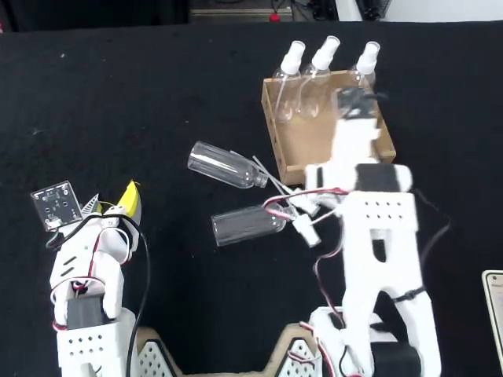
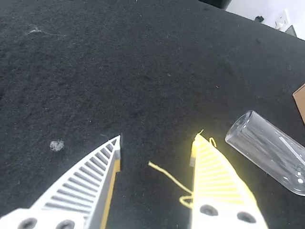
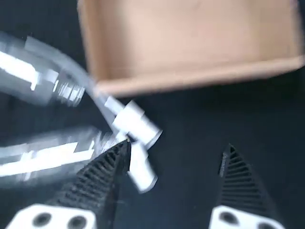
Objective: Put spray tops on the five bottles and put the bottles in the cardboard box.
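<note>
L arm (image 1: 86, 267) sits lower left in high view, folded low. L fingers (image 1: 130, 200), one yellow and one white, point up-frame and are spread wide w/ nothing held. L wrist view shows them (image 2: 214, 176) over bare black surface (image 2: 143, 71). A loose yellow thread (image 2: 171, 181) trails off the yellow one.

R arm (image 1: 381, 236) runs from bottom centre-right up to the cardboard box (image 1: 273, 133). Its white body covers the box's lower-right corner and part of the floor. R fingers (image 3: 95, 181) are black, wide apart, gripping nothing. They sit just short of the box's near wall (image 3: 190, 78), w/ one tip right beside the loose spray tops (image 3: 136, 126).

Those tops (image 1: 306, 220) lie mid-frame, just left of R arm, at the necks of 2 uncapped bottles on their sides. The upper bottle (image 1: 228, 166) and lower bottle (image 1: 247, 224) are both left of the box, necks pointing right. Thin dip tubes (image 1: 267, 171) cross near the upper neck; can't tell which top owns which.

3 capped bottles (image 1: 314, 75) are at the box's top edge, sprayers poking past the far wall. Can't tell if they stand or lean; the rightmost is partly behind R arm.

L wrist view: clear bottle (image 2: 267, 152) at the right edge, cut off, apart from the yellow finger; can't tell which one it is.
</note>
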Robot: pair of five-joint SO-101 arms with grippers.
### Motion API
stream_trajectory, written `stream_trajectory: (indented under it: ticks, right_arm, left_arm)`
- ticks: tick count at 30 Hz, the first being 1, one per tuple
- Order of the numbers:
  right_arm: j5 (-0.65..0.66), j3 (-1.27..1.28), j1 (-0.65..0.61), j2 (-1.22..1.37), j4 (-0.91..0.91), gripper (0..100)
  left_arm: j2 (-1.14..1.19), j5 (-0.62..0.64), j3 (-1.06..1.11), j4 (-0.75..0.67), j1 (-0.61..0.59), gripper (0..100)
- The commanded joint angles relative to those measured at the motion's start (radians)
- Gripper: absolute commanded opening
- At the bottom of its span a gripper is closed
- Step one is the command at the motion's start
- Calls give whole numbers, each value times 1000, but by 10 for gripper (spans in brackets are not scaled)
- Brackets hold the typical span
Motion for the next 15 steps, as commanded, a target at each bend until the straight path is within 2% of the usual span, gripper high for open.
stream_trajectory:
  ticks: [1,9,15]
  right_arm:
    - [-12,-65,-104,-47,91,269]
    - [-256,-62,-209,-41,58,271]
    - [-232,50,-353,-41,-46,270]
  left_arm:
    - [-14,-6,21,-23,-1,231]
    - [-14,-6,21,-18,-1,231]
    - [-14,-6,21,-20,-1,231]
